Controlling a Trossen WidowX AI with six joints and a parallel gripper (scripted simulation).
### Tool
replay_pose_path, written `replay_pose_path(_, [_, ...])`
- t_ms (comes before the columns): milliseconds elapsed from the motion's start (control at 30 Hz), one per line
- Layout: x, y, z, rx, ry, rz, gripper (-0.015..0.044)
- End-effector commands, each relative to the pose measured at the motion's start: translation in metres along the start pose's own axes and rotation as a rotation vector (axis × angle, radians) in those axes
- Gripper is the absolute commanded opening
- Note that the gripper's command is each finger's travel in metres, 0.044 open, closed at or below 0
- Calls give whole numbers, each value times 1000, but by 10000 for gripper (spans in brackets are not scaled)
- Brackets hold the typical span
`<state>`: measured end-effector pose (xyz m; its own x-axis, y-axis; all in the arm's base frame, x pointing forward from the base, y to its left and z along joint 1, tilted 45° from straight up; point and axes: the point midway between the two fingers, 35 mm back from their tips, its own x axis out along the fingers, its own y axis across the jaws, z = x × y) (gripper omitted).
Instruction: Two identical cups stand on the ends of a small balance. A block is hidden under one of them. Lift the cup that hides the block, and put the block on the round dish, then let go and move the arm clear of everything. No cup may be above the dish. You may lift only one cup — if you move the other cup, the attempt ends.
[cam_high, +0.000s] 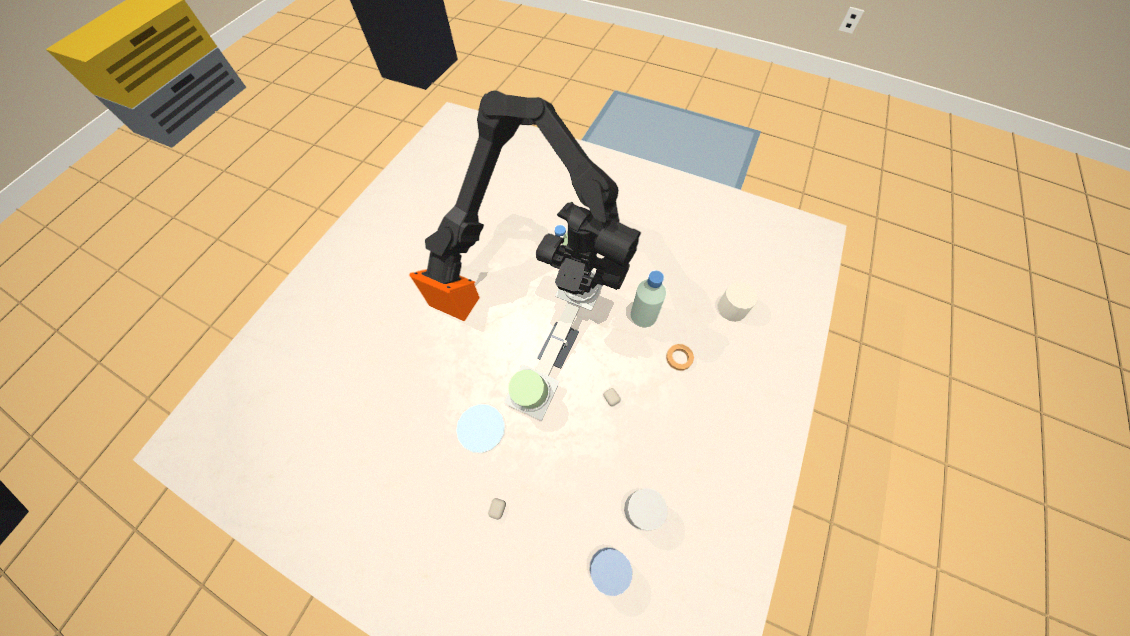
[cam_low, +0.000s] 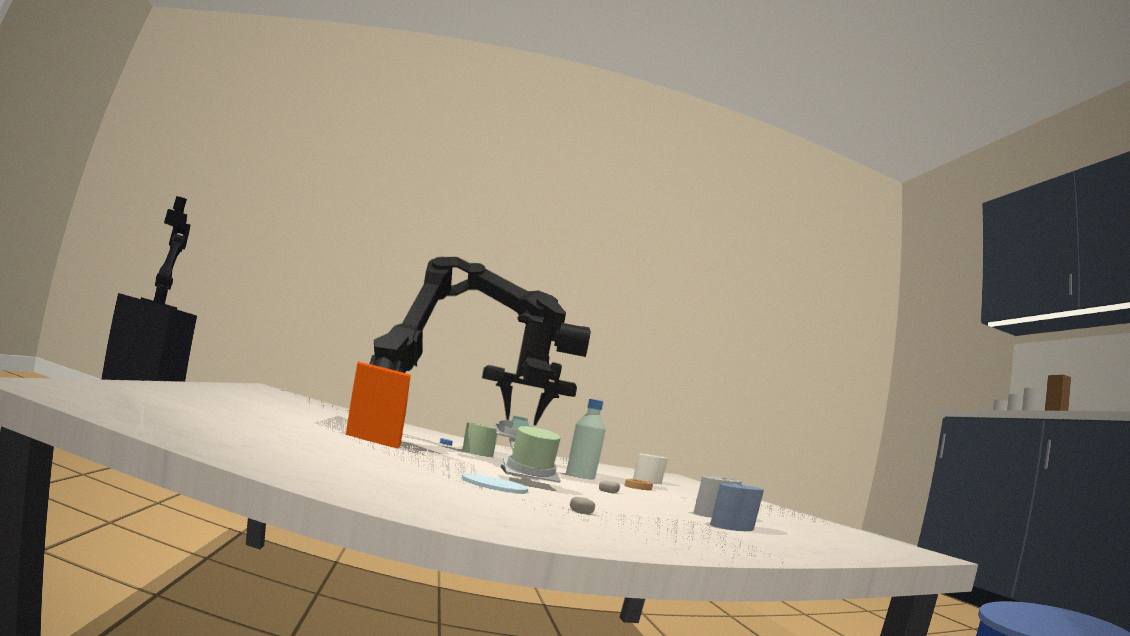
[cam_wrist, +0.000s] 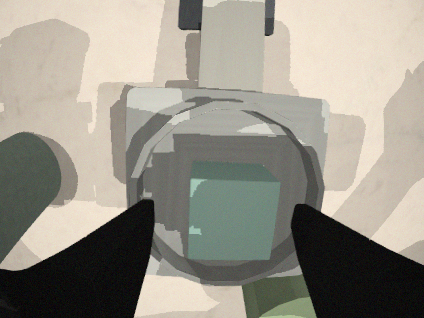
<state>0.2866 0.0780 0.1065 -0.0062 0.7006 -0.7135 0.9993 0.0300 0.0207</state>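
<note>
My gripper (cam_low: 522, 421) (cam_wrist: 226, 214) is open, pointing down over the far pan of the balance (cam_high: 570, 318) (cam_wrist: 232, 50). The teal block (cam_wrist: 232, 220) sits uncovered inside that pan's ring, between the two fingertips in the wrist view and not gripped. The arm hides the block in the top view. The lifted green cup (cam_low: 479, 439) (cam_wrist: 277, 300) is on the table behind that pan. The other green cup (cam_high: 528, 387) (cam_low: 536, 448) stands on the near pan. The light blue round dish (cam_high: 479, 428) (cam_low: 495, 482) lies beside the near pan, with nothing on it.
A green bottle (cam_high: 647, 304) (cam_low: 585, 446) stands close beside the far pan. An orange ring (cam_high: 680, 357), a cream cup (cam_high: 736, 302), two stones (cam_high: 612, 396) (cam_high: 496, 508), a grey cup (cam_high: 646, 509) and a blue cup (cam_high: 611, 571) are farther out. An orange block (cam_high: 446, 296) is at the arm's base.
</note>
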Motion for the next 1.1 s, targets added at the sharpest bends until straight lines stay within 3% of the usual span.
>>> replay_pose_path(0, [7, -2, -1, 5, 7, -2, 260])
replay_pose_path(167, [12, -2, -1, 5, 8, -2, 260])
replay_pose_path(300, [12, -2, -1, 5, 8, -2, 155])
replay_pose_path(533, [12, -2, -1, 5, 8, -2, 108])
replay_pose_path(667, [5, -1, 0, 6, 6, -1, 3])
replay_pose_path(1067, [-59, 1, 1, 7, 1, -2, 0])
